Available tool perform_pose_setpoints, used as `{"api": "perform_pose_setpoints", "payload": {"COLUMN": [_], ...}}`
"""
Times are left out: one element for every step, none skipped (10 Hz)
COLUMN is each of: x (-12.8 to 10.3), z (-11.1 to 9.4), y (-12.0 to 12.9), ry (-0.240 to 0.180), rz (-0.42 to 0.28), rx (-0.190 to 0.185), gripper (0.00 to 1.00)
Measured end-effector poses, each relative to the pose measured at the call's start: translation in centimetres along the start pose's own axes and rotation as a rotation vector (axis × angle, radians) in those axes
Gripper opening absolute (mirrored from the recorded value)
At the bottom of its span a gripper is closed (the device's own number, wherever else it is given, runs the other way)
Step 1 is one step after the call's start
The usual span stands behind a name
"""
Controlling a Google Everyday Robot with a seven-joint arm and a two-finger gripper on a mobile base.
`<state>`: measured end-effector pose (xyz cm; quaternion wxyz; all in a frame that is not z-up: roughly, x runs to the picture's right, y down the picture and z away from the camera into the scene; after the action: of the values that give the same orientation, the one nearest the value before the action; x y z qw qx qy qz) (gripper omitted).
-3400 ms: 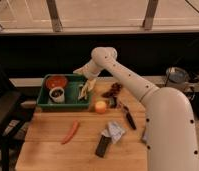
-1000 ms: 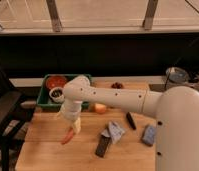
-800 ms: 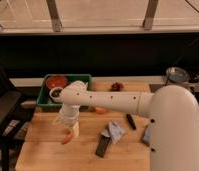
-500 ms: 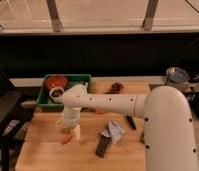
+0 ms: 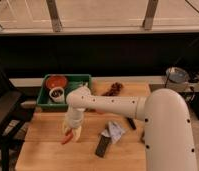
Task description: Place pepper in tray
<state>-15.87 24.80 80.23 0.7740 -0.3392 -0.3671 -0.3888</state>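
Pepper [image 5: 67, 138] lay on the surface [image 5: 43, 156], apart from the tray [image 5: 43, 103], with our end effector [image 5: 73, 131] down at it; it was partly open, but we could not tell whether it was closing.

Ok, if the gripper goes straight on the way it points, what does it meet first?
Probably the pepper: the gripper points down over the front left of the table, with the pepper just under its tip. Depth is unclear, so it could miss it.
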Motion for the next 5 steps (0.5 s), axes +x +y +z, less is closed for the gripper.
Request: {"api": "perform_pose_setpoints", "payload": {"x": [-0.1, -0.1, -0.5, -0.8, -1.1], "z": [-1.0, -1.8, -2.4, -3.7, -5.0], "y": [0.1, 0.3, 0.1, 0.1, -0.1], "ry": [0.011, 0.025, 0.031, 0.038, 0.043], "rz": [0.002, 0.007, 0.003, 0.001, -0.004], "rx": [0.015, 0.032, 0.048, 0.078, 0.108], "gripper": [0.18, 0.08, 0.03, 0.00, 0.00]}}
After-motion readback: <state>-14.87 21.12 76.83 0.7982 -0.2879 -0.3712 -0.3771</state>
